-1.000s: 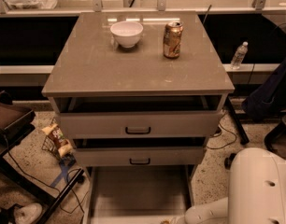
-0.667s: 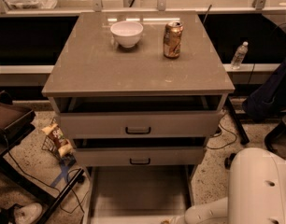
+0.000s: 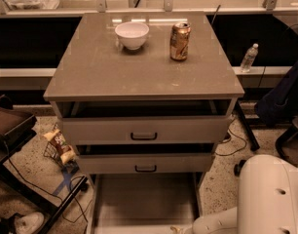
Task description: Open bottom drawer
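While the bottom drawer (image 3: pixel 144 199) stands pulled well out, tool (image 3: pixel 177 229) at its front edge, its hold cannot be told.

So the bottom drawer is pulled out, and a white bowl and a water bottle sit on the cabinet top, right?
No: the camera view shows a can beside the bowl; the water bottle stands off the cabinet, to its right. The bottom drawer is pulled out, the gripper at its front edge.

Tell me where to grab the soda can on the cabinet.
Grip the can around its middle, coming from the front: it stands upright, apart from the bowl. The gripper is low at the bottom edge, by the open bottom drawer.
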Robot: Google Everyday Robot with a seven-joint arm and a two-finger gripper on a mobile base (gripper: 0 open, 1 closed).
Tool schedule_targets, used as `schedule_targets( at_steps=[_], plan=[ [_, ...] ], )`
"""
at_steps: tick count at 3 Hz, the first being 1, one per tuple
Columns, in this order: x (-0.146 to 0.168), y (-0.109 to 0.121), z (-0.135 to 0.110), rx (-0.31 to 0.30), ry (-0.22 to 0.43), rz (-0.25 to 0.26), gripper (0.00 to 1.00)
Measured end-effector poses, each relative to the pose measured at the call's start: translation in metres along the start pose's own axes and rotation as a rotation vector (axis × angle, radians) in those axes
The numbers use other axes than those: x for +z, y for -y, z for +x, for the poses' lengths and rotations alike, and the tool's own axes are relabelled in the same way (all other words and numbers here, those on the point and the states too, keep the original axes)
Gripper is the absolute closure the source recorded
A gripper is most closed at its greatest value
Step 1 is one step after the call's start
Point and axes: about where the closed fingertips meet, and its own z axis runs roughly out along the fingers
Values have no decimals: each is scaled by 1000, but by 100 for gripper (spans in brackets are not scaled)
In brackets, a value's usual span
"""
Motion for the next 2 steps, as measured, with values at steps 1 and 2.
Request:
schedule_targets(
  at_steps=[1,2],
  plan=[
    [0,0,0,0,0,0,0],
    [-16,-1,-10,-15,-18,19,0]
  ],
)
